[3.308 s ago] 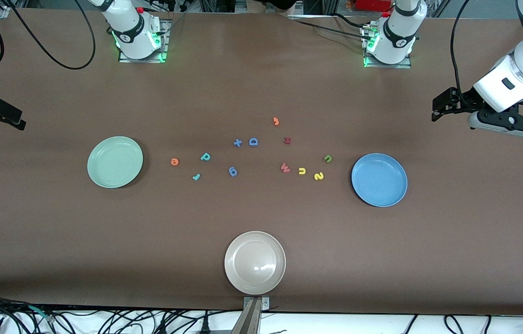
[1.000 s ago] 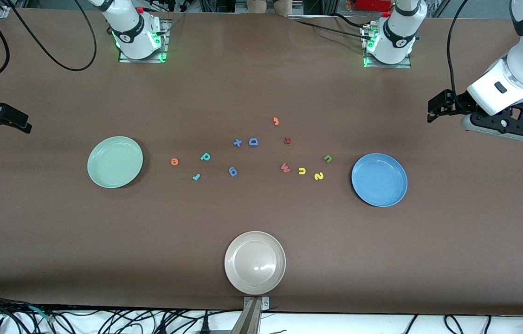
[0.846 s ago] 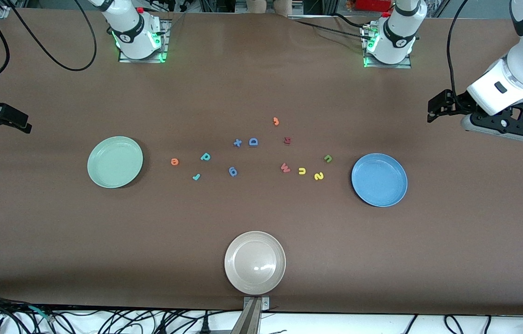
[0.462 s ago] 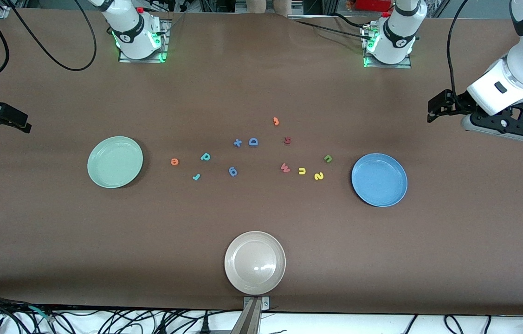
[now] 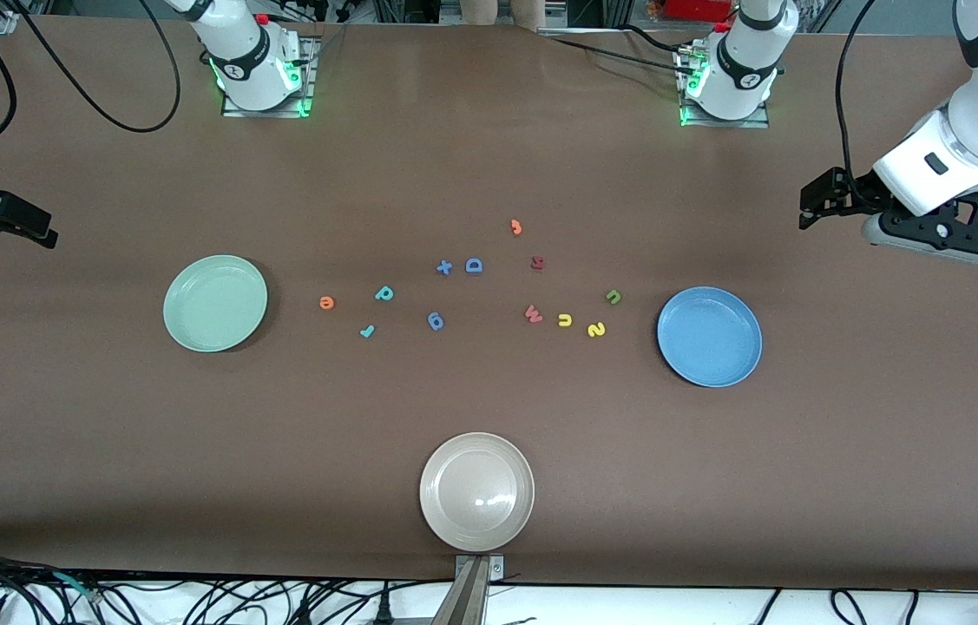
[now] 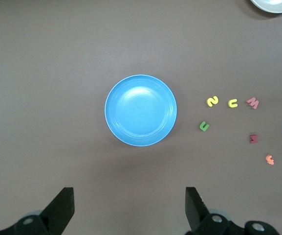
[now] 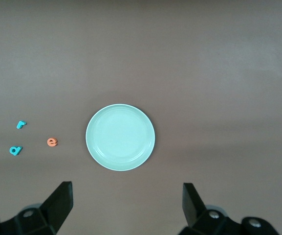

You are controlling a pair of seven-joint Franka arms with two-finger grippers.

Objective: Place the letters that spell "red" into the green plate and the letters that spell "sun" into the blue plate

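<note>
Closest to the front camera sits a beige plate [image 5: 476, 492], alone at the table's near edge.

Farther in, the blue plate [image 5: 709, 337] lies toward the left arm's end of the table, with nothing in it, and the green plate [image 5: 215, 302] lies toward the right arm's end, also holding nothing.

Between the two plates the foam letters are scattered flat on the brown table [image 5: 489, 417]. Near the blue plate are the yellow "s" [image 5: 595, 329], which reads like a 2, the yellow "u" [image 5: 565, 320] just beside it, and the olive-green "n" [image 5: 613, 297] a little farther from the camera. A red "W" [image 5: 533, 313] lies beside the "u". Toward the green plate are the small teal "r" [image 5: 367, 330], the orange "e" [image 5: 326, 302] and the teal "d" [image 5: 383, 293]. A blue letter [image 5: 436, 321] lies between the two groups.

Farther still are a blue plus shape [image 5: 444, 266] a little apart from a blue capital "D" [image 5: 474, 266], a dark red letter [image 5: 537, 262], and the orange hook-shaped "J" [image 5: 516, 227].

The left gripper [image 6: 130, 208] hangs in the air over bare table at its own end, jaws spread wide and holding nothing. The right gripper [image 7: 127, 201] hangs likewise over its end, jaws spread, empty.
</note>
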